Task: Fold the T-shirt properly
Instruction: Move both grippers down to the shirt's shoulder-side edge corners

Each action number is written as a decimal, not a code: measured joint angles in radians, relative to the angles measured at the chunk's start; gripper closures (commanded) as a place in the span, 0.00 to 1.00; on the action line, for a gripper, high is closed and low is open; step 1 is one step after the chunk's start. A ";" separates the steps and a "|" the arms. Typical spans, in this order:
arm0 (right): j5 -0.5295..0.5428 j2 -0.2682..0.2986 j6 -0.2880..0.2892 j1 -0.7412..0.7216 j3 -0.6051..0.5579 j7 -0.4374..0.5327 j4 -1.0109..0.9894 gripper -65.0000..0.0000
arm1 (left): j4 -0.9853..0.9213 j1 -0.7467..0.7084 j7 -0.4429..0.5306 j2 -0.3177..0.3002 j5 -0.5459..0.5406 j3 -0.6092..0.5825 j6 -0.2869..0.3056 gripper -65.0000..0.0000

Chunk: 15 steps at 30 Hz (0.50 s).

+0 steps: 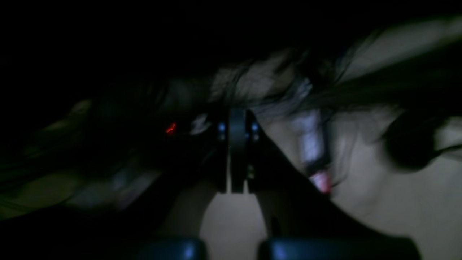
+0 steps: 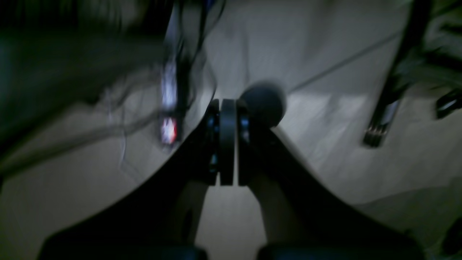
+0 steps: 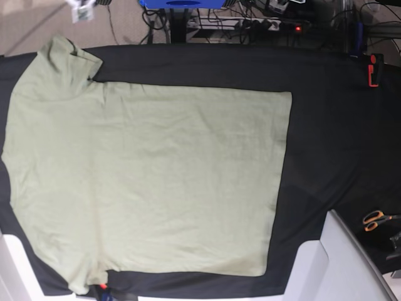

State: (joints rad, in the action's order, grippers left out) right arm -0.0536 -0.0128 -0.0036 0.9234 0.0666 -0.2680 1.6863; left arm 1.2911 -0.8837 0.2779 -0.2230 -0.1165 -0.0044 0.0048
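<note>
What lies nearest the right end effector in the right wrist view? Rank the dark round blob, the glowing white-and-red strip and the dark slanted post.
Measured across the image from the shut right end effector:
1. dark round blob, just right of the tip.
2. glowing white-and-red strip, to the left.
3. dark slanted post, far right.
Blur hides true depth.

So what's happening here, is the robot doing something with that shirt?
Nothing is touching it at this moment. The pale green T-shirt lies spread flat and unfolded on a black cloth, sleeves toward the left of the overhead view. Neither arm appears over it there. The left gripper and right gripper are both shut and empty; their dim, blurred wrist cameras show floor and cables, not the shirt. Orange-handled scissors lie off to the right. No fold has been made yet.
</note>
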 measured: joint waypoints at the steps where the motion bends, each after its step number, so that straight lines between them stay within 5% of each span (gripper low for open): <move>1: 0.039 0.005 -0.004 0.000 0.018 -0.008 0.023 0.99 | 0.037 -0.011 -0.006 -0.009 -0.066 -0.002 -0.001 1.00; 5: 0.207 0.013 -0.003 -0.004 0.119 -0.016 0.155 0.96 | 0.146 -0.011 0.000 -0.095 -0.268 -0.006 -0.005 1.00; 7: 0.271 0.067 0.079 -0.016 0.126 -0.010 0.206 0.89 | 0.187 -0.011 0.002 -0.127 -0.347 0.009 -0.010 1.00; 8: 0.320 0.095 0.129 -0.031 0.129 -0.008 0.218 0.83 | 0.205 -0.012 0.003 -0.140 -0.372 0.010 -0.021 0.92; 12: 0.491 0.163 0.254 -0.127 0.172 -0.104 0.217 0.45 | 0.266 -0.010 -0.004 -0.197 -0.386 -0.003 0.002 0.61; 15: 0.656 0.166 0.378 -0.225 0.264 -0.227 0.213 0.15 | 0.290 0.010 -0.006 -0.251 -0.387 0.008 -0.009 0.60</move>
State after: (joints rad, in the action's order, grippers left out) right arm 0.6022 0.1532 0.3744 0.6979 0.3302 -0.4950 1.8996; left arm 1.5814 -0.8734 0.2714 -0.4740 -0.5037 0.0036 -0.0040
